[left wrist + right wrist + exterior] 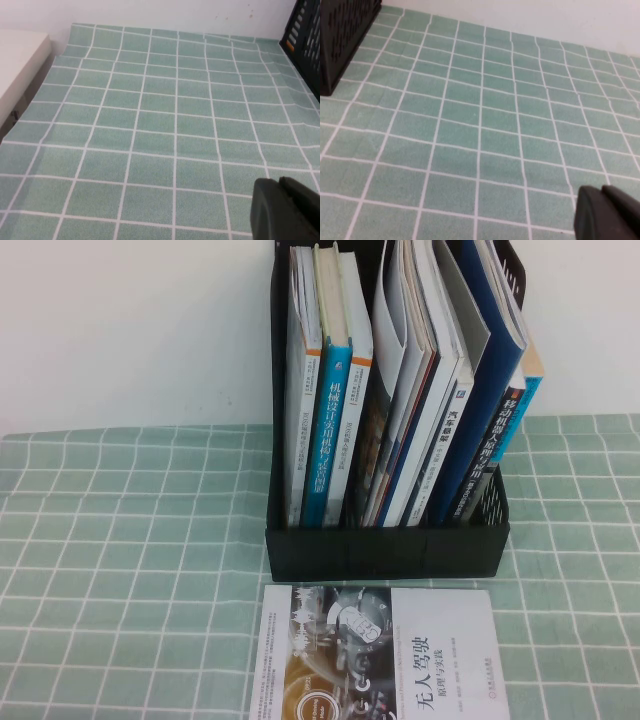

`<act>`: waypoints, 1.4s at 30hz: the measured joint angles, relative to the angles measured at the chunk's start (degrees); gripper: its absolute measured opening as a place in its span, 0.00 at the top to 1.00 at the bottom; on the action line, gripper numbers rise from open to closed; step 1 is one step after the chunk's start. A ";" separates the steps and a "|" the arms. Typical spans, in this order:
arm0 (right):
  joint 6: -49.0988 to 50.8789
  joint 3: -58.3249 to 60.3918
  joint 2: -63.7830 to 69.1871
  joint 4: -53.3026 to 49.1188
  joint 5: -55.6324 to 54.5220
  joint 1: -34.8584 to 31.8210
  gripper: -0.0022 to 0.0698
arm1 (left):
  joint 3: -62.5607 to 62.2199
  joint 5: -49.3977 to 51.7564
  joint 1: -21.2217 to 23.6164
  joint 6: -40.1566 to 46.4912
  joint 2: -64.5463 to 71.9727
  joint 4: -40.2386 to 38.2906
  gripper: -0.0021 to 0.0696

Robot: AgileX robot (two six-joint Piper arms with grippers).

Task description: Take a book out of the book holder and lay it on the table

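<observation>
Hovering over bare worktop (pixel 150 125), left gripper (pixel 285 210), state unclear, and closed, empty right gripper (pixel 607 212) are leaving holder (pixel 385 540) full; a white book (pixel 385 655) is lying before it.

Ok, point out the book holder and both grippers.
book holder (pixel 385 550): high view, front wall.
left gripper (pixel 280 202): left wrist view, dark tip over table (pixel 150 125).
right gripper (pixel 602 207): right wrist view, dark tip over table.

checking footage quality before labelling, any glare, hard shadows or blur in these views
High view: even light, no glare, book holder sharp with a soft shadow. Left wrist view: grainy cloth, left gripper a dark blurred shape at the corner. Right wrist view: likewise soft, right gripper blurred.
</observation>
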 joint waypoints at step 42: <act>-0.33 0.00 0.00 -3.36 -18.94 0.00 0.97 | 0.44 -31.38 0.00 13.20 0.00 2.15 0.97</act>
